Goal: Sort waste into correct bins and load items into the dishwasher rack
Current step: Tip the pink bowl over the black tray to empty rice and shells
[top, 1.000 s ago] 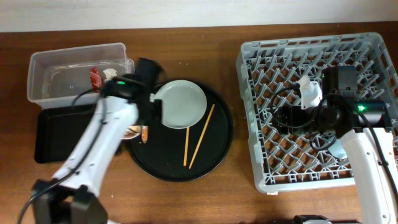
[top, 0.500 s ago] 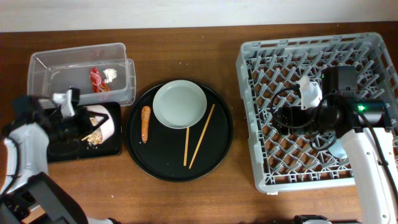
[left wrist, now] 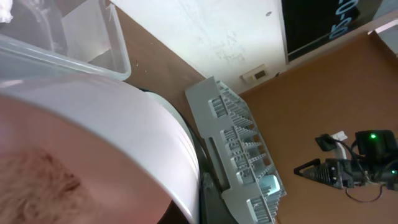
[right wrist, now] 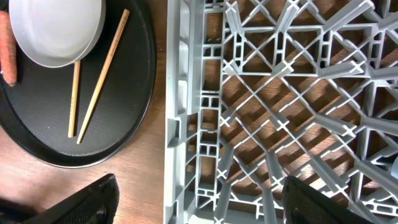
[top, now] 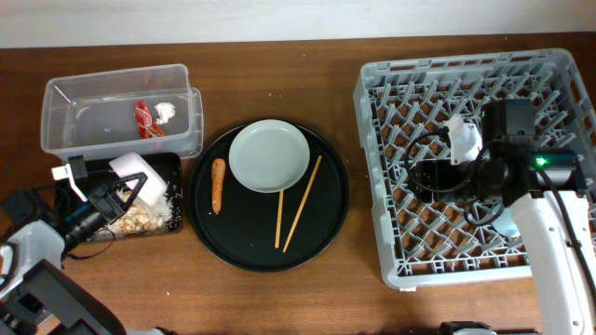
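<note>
**Left arm: bowl tipped over black tray; right arm idle above rack**

Since the earlier frame, the left arm has drawn back toward the lower-left corner of the table [top: 279,65]. The heap of rice scraps [top: 135,220] in the shallow black tray [top: 173,164] has grown. The right arm has not moved.

1. Left gripper [top: 119,193]: clamped on the small pale bowl [top: 138,174]. The bowl is tilted, with its mouth facing down toward the scraps. In the left wrist view the bowl fills the lower-left part of the picture and hides the fingers.
2. Right gripper [right wrist: 202,208]: fingers wide apart, holding nothing. It hovers over the near-left edge of the dishwasher rack [top: 391,140].
3. Clear tub [top: 121,88]: sits just behind the black tray. It holds the red wrapper [top: 142,118] and the white tissue [top: 166,111].
4. Round black tray [top: 270,249]: lies between the bins and the rack. It carries:
   - the sausage piece [top: 217,184] at its left side;
   - the plate [top: 270,155] toward the back;
   - the chopsticks [top: 302,205] to the right of centre, one end of each touching or lying just beside the plate.
5. Light-blue cup [top: 507,223]: stands inside the rack, partly hidden by the right arm.
</note>
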